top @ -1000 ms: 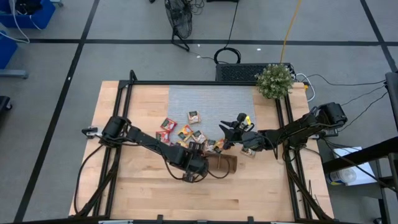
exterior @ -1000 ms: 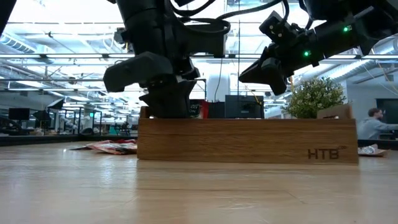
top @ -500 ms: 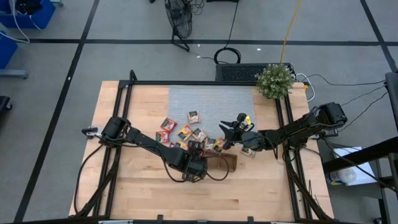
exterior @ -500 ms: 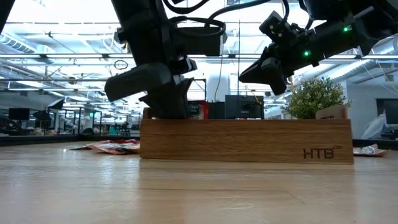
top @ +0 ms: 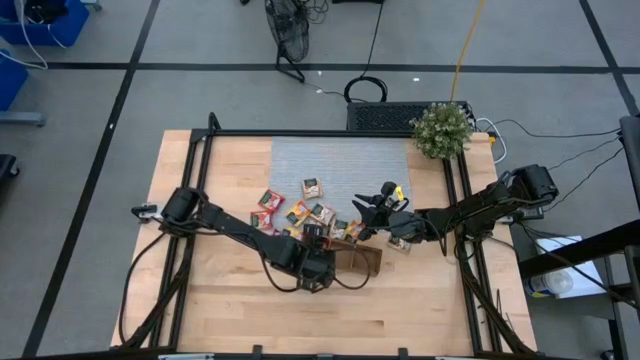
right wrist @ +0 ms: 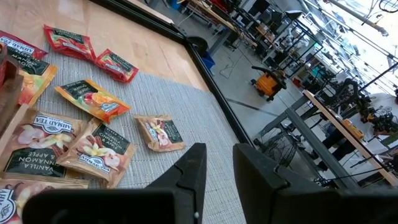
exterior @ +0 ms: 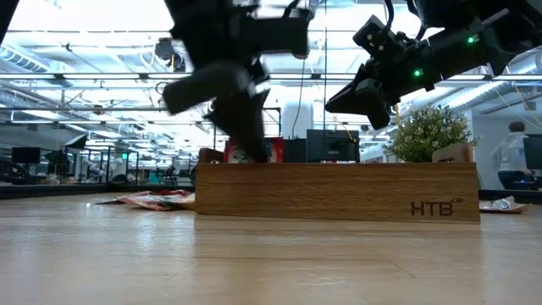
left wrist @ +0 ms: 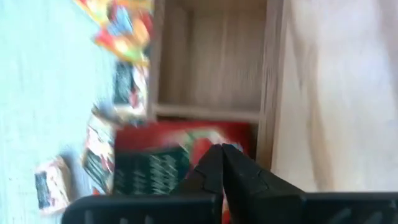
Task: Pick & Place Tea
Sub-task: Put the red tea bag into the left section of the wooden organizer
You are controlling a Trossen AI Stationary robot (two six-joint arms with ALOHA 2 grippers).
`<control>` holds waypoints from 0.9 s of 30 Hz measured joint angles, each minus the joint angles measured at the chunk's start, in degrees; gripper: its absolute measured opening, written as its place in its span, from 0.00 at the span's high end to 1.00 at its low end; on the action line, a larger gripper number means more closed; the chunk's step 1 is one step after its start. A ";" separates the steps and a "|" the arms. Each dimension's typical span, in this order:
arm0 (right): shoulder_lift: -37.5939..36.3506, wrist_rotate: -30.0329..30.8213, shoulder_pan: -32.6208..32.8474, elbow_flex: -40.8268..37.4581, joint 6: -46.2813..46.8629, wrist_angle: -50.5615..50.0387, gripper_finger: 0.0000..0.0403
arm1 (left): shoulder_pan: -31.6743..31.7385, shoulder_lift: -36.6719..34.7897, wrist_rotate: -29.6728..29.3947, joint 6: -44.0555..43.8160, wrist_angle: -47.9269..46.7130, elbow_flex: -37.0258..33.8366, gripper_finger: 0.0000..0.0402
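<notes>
I see my left gripper (left wrist: 221,163) over the wooden tray (top: 358,260), fingers nearly together above a red tea packet (left wrist: 186,146); whether it grips, I can't tell. My right gripper (right wrist: 217,165) hovers slightly parted, empty, over the scattered packets (right wrist: 93,99).

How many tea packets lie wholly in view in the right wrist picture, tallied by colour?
Red tea packets: 2
Orange-yellow tea packet: 1
Pale tea packets: 2
Total: 5
Packets cut off at the picture's edge or partly hidden are left out.
</notes>
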 joint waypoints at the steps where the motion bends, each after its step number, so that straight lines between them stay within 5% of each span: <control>1: 0.00 0.00 0.00 0.00 0.00 -0.04 0.83 | -0.19 -0.54 0.00 -0.01 -0.05 0.44 0.94; 9: 0.02 0.00 0.00 0.02 0.83 -1.89 0.83 | -1.32 -5.45 -4.40 -1.77 -7.13 2.09 0.91; 17: 0.02 -0.08 0.00 0.01 0.33 -1.82 0.83 | -2.04 -18.22 -14.12 -16.71 -15.32 -2.92 0.91; 20: 0.02 -0.13 -0.02 0.02 0.25 -1.79 0.83 | 1.01 -23.89 -17.38 -29.90 -18.67 -9.06 0.89; 24: 0.02 -0.15 0.00 0.02 0.16 -1.98 0.83 | 8.24 -30.63 -13.43 -48.89 -19.09 -19.25 0.77; 27: 0.02 -0.15 -0.02 0.02 -0.81 -1.96 0.83 | 13.21 -31.90 -5.02 -52.27 -12.65 -25.88 0.67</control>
